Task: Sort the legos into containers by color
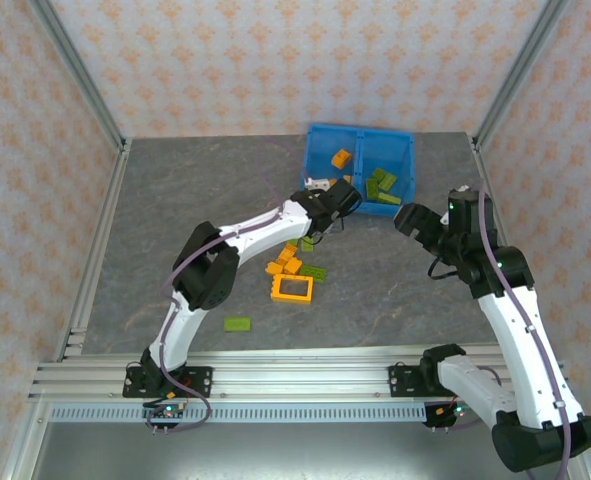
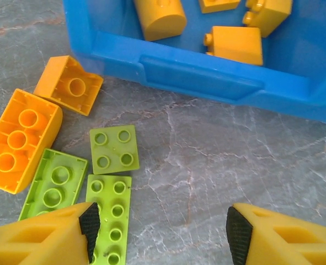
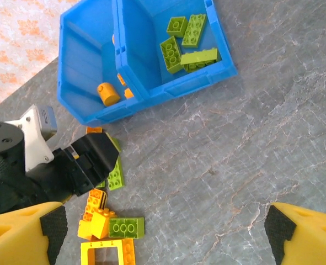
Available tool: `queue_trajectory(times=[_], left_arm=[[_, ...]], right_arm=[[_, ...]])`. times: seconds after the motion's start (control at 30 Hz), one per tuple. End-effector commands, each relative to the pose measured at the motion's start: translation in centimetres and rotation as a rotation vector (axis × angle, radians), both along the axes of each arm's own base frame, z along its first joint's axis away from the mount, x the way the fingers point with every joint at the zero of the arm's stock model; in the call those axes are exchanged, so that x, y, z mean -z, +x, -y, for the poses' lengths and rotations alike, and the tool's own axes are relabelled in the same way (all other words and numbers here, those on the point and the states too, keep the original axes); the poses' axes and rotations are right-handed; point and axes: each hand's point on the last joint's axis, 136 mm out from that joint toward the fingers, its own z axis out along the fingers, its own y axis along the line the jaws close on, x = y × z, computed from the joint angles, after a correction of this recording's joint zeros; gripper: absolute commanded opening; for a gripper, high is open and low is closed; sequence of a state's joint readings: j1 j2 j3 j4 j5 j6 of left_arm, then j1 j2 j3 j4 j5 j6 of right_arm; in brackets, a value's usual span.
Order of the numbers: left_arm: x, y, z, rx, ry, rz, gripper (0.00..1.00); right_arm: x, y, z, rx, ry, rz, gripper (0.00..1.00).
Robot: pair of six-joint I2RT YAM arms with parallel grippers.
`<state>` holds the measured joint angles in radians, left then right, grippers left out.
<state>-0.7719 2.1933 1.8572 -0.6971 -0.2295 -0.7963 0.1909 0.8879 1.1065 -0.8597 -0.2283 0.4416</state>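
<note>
The blue bin (image 1: 361, 135) stands at the back of the table; its left compartment holds orange legos (image 1: 341, 158), its right one lime green legos (image 1: 382, 183). More legos lie loose in front of it: an orange brick (image 2: 19, 138), a small orange piece (image 2: 69, 84), a green square plate (image 2: 114, 146) and a long green plate (image 2: 112, 215). My left gripper (image 2: 164, 232) hovers open over bare table just in front of the bin wall (image 2: 201, 77), its left finger beside the long plate. My right gripper (image 3: 164, 234) is open wide above the table, right of the pile.
An orange hollow frame (image 1: 292, 289) and a green brick (image 3: 126, 227) lie at the near side of the pile. One green brick (image 1: 238, 324) sits alone toward the front left. Grey table stretches to the right of the pile. The left arm (image 3: 94, 160) crosses the pile.
</note>
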Motion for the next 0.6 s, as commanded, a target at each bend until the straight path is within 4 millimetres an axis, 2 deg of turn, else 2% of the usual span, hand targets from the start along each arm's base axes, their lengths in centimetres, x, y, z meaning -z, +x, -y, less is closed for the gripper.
queue_trajectory(times=[0.0,0.17,0.33,0.57], left_arm=[[-0.4,1.1,-2.3,-0.087,0.053,0.023,0.64],[1.8,2.1,-2.2,-0.065,0.038,-0.016,0.6],[2.9,2.8,-2.5,-0.075,0.067,-0.033,0.59],[4.4,3.4,-2.6,-0.069,0.085,-0.049,0.58]], right_arm=[[-0.9,-0.7,-0.1,-0.021,-0.004,-0.002,0.94],[-0.8,-0.6,-0.4,-0.031,0.008,-0.003,0.95],[-0.3,-0.4,-0.9,-0.037,0.041,-0.012,0.95],[-0.7,-0.5,-0.8,-0.035,0.04,-0.007,0.95]])
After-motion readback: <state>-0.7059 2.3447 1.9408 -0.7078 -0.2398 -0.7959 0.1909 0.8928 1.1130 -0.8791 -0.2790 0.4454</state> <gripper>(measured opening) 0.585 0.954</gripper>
